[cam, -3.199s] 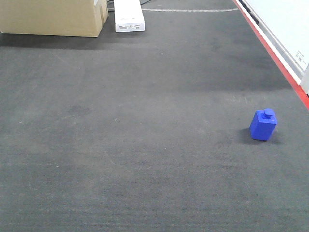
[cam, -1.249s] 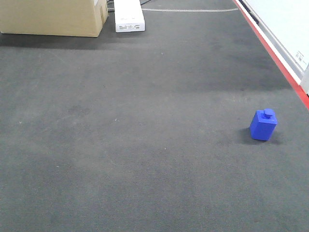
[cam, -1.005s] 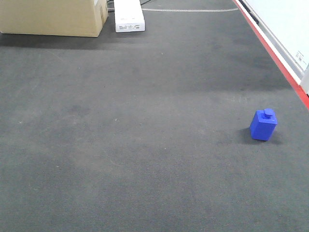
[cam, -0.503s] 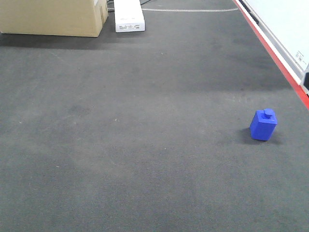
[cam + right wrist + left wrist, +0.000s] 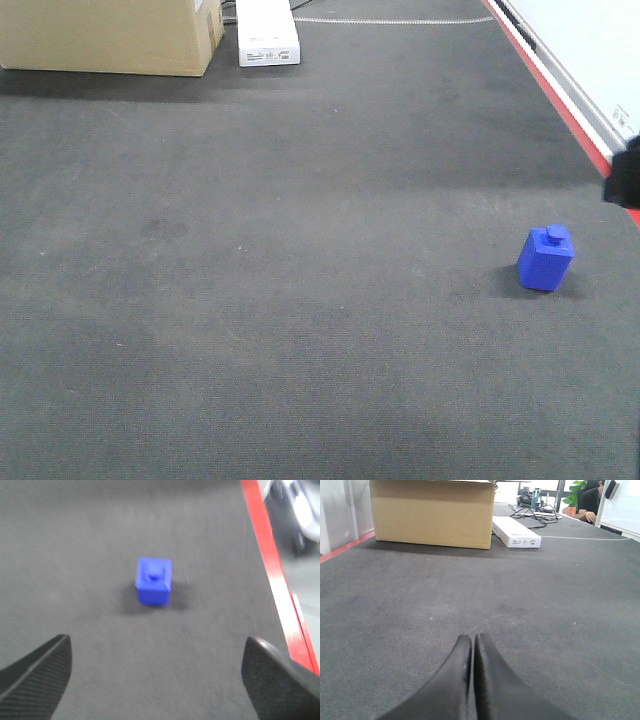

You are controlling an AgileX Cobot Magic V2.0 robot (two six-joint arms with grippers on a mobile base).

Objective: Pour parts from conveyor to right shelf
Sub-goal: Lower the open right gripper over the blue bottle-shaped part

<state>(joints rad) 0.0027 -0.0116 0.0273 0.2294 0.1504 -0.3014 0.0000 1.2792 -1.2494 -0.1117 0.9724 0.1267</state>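
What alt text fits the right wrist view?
A small blue block with a stud on top stands alone on the dark grey belt, ahead of the right claw, which is open wide. A red stripe edges the belt at right.

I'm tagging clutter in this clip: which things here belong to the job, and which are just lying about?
Belongs to the job: blue part, conveyor belt, right gripper, open above the part.
Lying about: cardboard box, flat white box.
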